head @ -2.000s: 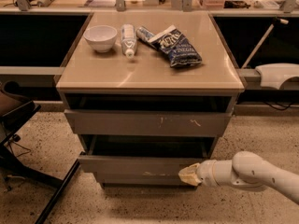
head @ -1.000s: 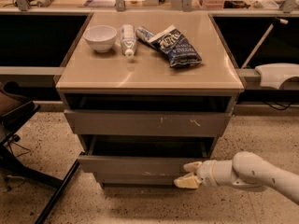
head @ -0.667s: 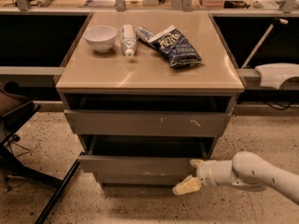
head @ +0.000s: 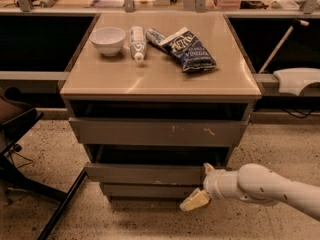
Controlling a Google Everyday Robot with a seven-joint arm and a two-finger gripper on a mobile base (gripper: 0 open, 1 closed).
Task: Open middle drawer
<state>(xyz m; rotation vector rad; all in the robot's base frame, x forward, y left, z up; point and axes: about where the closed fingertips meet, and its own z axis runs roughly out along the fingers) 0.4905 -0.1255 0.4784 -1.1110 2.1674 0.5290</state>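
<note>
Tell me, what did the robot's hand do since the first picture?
The gripper was shut against the right end of the middle drawer; it has spread its fingers and risen slightly. The drawer stayed partly pulled out; bowl, tube and chip bag did not move.

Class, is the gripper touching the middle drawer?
Cannot tell. In the camera view the gripper overlaps the right end of the middle drawer, but neither contact nor gap shows plainly.
</note>
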